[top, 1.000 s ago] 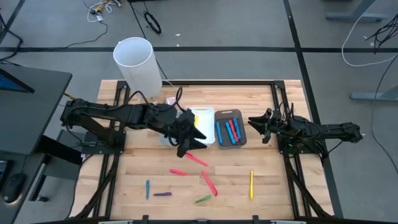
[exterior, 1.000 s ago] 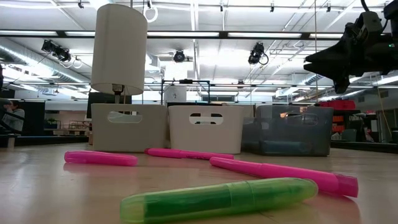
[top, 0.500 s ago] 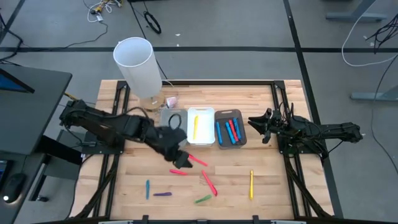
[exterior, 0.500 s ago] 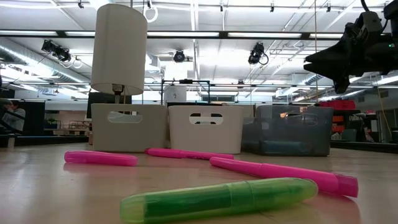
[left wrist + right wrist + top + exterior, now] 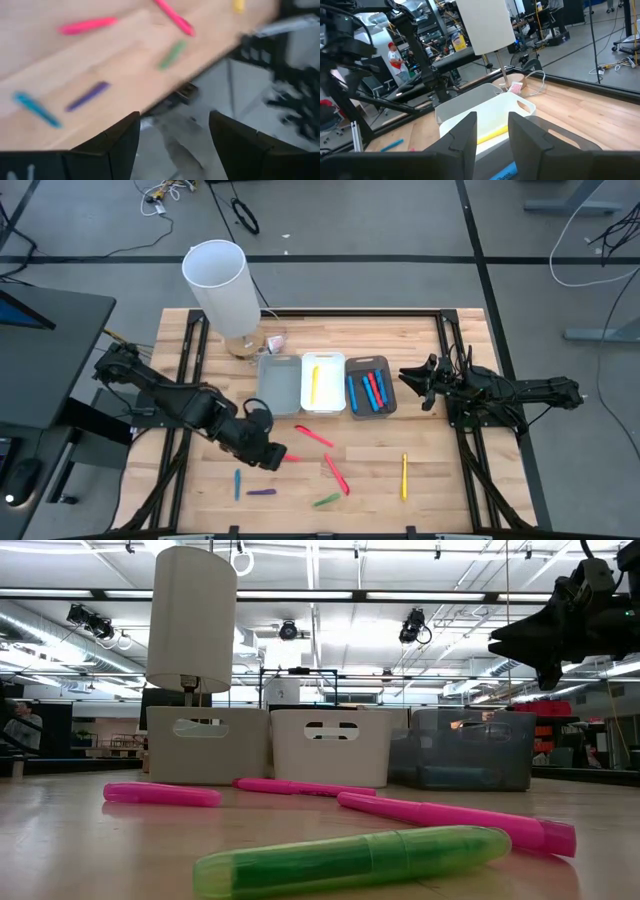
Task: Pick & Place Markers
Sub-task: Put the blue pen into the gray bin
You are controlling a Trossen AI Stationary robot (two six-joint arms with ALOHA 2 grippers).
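1. Loose thin plastic markers (image 5: 313, 436) lie on the wooden counter (image 5: 440, 480): light, rigid, prone to rolling; grasp mid-barrel.
2. Left tool (image 5: 270, 457) hovers above them, fingers apart, empty.
3. Right tool (image 5: 412, 379) waits beside the bins, fingers apart.

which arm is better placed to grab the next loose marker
Left. The left gripper is open and empty, high over the table's front by the loose pink marker, blue marker and purple marker. The right gripper hangs beside the grey bin, away from them.
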